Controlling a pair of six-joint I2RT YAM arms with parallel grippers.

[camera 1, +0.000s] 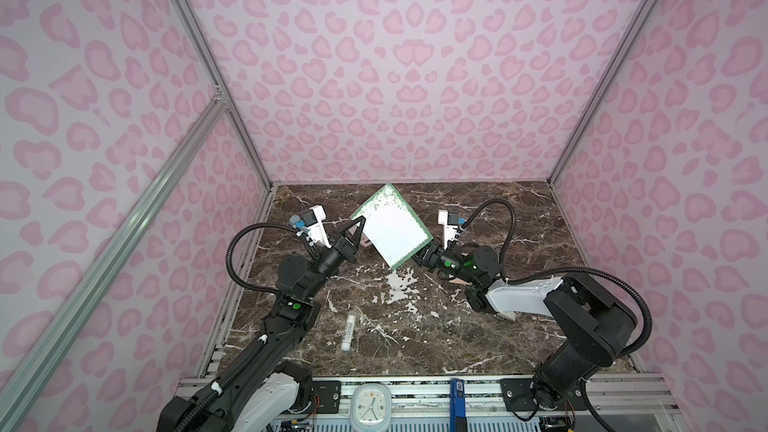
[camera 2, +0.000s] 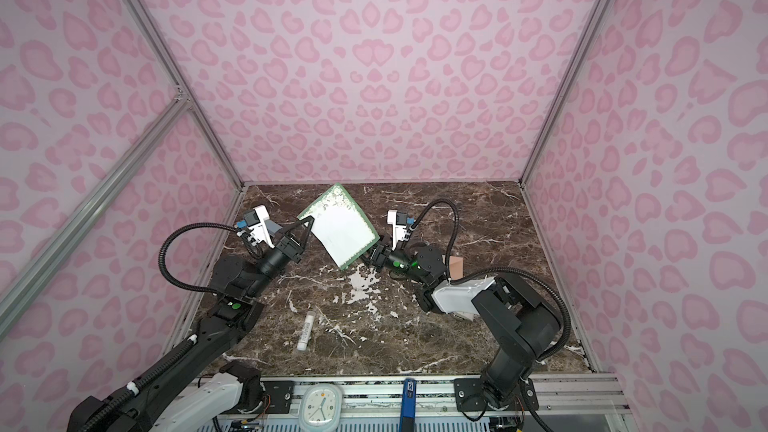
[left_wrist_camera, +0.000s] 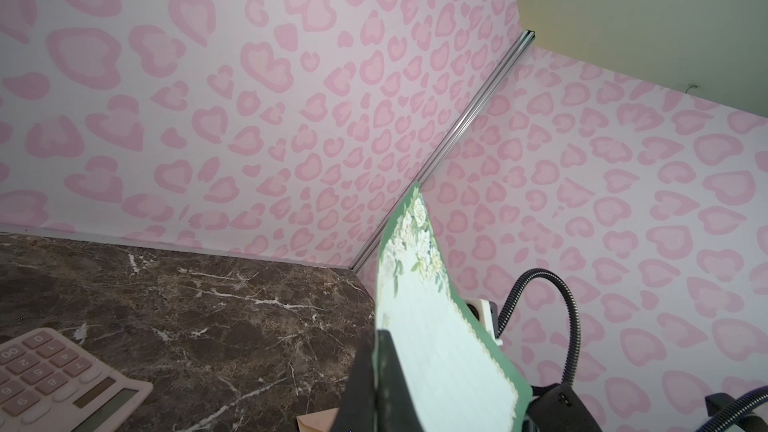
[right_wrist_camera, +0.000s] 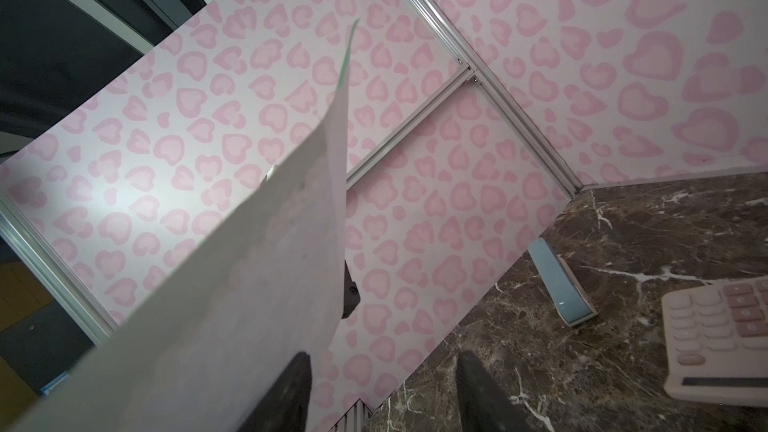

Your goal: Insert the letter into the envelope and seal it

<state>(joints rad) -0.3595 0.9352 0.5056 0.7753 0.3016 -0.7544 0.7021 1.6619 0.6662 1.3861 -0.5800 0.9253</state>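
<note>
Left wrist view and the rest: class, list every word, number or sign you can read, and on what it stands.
"0": key of the pink calculator, left wrist view.
"00": same keypad.
"4": same keypad.
"7": same keypad.
"8": same keypad.
"9": same keypad.
Other keys: blurred.
White tube label: too small to read.
Clock dial: numerals too small.
Letter: no legible writing.
</note>
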